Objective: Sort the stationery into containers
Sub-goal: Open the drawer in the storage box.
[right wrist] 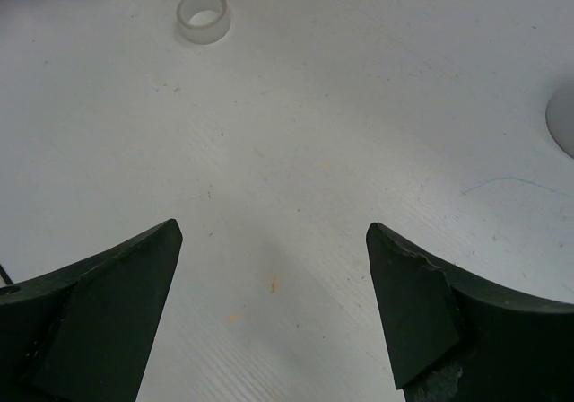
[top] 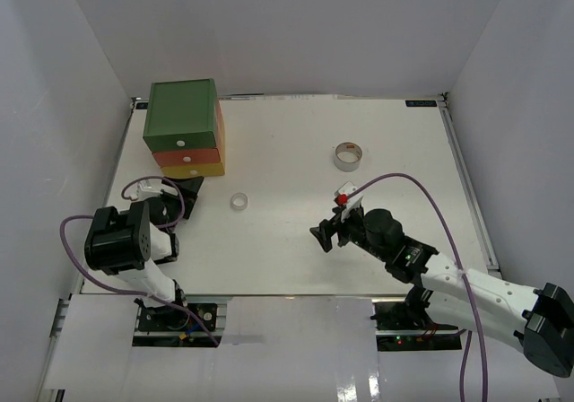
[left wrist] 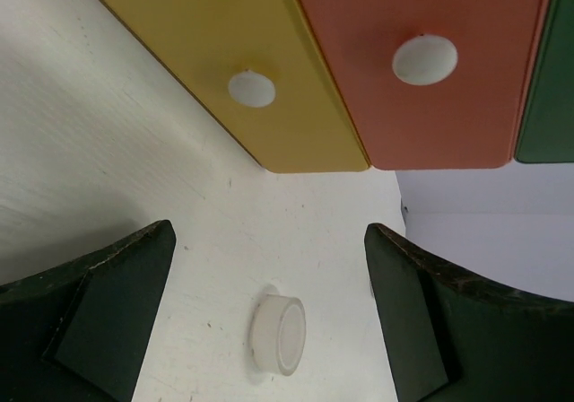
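Note:
The containers are a stacked chest (top: 184, 115) at the back left, with green, orange (left wrist: 430, 106) and yellow (left wrist: 215, 34) drawer fronts, each with a white knob; all look shut. A small clear tape ring (top: 239, 202) lies right of the chest and shows in both wrist views (left wrist: 280, 333) (right wrist: 204, 16). A grey tape roll (top: 348, 156) stands further right. My left gripper (top: 179, 196) (left wrist: 269, 231) is open just before the drawer fronts, holding nothing. Mid-table, right of the ring, my right gripper (top: 325, 234) (right wrist: 273, 227) is open over bare table.
White walls enclose the table (top: 287, 258) on three sides. A purple cable (top: 421, 187) loops over the right arm, and another curls by the left arm. The grey roll's edge (right wrist: 563, 119) shows at the right of the right wrist view.

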### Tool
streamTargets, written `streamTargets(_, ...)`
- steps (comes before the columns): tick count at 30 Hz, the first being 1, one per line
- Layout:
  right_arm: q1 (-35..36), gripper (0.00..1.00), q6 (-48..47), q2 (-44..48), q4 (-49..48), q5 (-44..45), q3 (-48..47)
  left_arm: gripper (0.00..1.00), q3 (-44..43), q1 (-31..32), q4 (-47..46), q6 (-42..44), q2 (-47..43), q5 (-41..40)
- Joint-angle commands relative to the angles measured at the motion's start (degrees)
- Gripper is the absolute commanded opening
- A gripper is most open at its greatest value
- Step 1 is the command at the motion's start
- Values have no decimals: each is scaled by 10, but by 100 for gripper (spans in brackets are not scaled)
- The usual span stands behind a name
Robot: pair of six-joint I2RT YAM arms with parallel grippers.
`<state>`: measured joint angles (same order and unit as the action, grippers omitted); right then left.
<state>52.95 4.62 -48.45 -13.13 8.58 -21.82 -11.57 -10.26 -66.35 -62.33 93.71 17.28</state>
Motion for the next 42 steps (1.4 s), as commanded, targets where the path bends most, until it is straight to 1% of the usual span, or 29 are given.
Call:
streamTargets(1,1,90,-16,17,-30,3,2,98,-1,-8,-99,-24,40,-10)
streamTargets(3,1,90,-22,25,-30,5,4,98,-6,-9,-113,-32,64,-17)
streamTargets(6,1,90,-33,35,-30,10,7,95,-13,-10,-132,-32,76,-24)
streamTargets(11,1,90,-44,37,-34,10,12,86,-35,-13,-128,-29,106,-29)
streamTargets(16,0,90,-44,31,-35,11,11,77,-49,-14,-153,-38,140,-31)
streamTargets(17,0,90,-44,29,-35,10,11,74,-56,-15,-156,-39,151,-28)
streamTargets(23,0,90,-45,18,-36,12,9,66,-82,-15,-167,-38,171,-22)
streamTargets(24,0,90,-60,18,-36,12,10,64,-84,-16,-169,-38,174,-22)
streamTargets(42,0,90,-64,-14,-39,-1,6,57,-100,-20,-220,-46,202,-11)
